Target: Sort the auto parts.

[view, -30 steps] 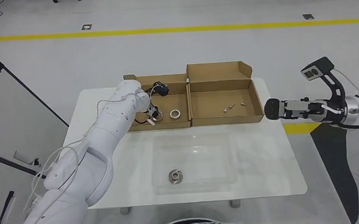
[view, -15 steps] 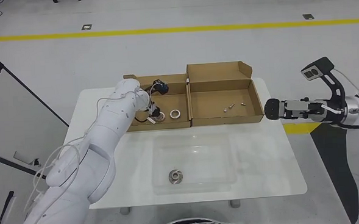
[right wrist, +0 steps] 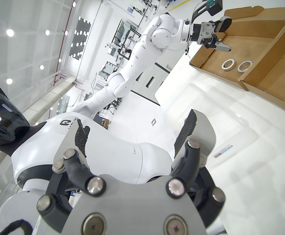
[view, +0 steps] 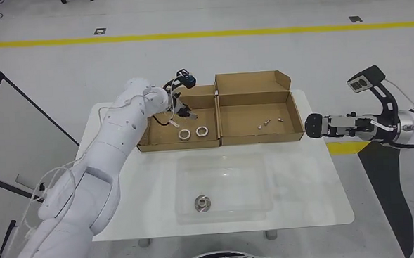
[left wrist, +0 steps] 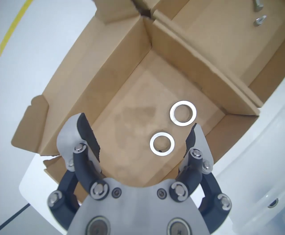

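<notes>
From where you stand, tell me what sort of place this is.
Probably a robotics lab or industrial test hall: a yellow painted floor line, equipment benches under ceiling lights, and a white work table holding brown cardboard boxes.

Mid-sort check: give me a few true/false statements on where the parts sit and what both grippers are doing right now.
1. The left gripper is open and holds nothing. True.
2. Three rings lie in the left box. False: two rings lie there, side by side on its floor.
3. The right box holds small fasteners. True.
4. The clear tray has nothing in it. False: one round metal part lies in it.
5. The right gripper is shut on a ring. False: it is open and holds nothing.
</notes>
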Controlling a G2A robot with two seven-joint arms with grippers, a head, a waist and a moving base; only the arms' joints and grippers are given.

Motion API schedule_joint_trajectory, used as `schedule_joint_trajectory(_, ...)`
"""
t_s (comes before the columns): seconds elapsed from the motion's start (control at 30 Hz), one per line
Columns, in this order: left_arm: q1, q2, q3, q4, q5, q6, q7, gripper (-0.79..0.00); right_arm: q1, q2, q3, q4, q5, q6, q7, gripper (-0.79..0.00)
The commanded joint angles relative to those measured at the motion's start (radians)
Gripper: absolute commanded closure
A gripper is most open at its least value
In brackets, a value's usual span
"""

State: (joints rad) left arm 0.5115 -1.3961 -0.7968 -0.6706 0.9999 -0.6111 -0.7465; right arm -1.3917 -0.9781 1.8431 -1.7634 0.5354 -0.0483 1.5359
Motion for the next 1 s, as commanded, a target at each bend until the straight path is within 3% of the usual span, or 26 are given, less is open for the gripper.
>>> schedule_joint_trajectory(0.0,0.052,0.030,-0.042,-0.133,-0.001,-0.006,-0.028,-0.785,0.000,0.000,0.000,0.000,0.000,0.000,0.000,-0.785)
schedule_joint_trajectory(0.1,0.167,0.082,-0.130,-0.383,-0.005,0.002,-0.119,-0.785,0.000,0.000,0.000,0.000,0.000,0.000,0.000,-0.785)
schedule_joint_trajectory(0.23,0.378,0.143,-0.260,-0.773,-0.045,0.004,-0.273,-0.785,0.000,0.000,0.000,0.000,0.000,0.000,0.000,-0.785)
schedule_joint_trajectory(0.4,0.550,0.181,-0.341,-1.062,-0.090,-0.011,-0.382,-0.785,0.000,0.000,0.000,0.000,0.000,0.000,0.000,-0.785)
schedule_joint_trajectory(0.6,0.642,0.200,-0.328,-1.196,-0.145,-0.024,-0.439,-0.785,0.000,0.000,0.000,0.000,0.000,0.000,0.000,-0.785)
schedule_joint_trajectory(0.97,0.663,0.229,-0.217,-1.232,-0.221,0.018,-0.481,-0.785,0.000,0.000,0.000,0.000,0.000,0.000,0.000,-0.785)
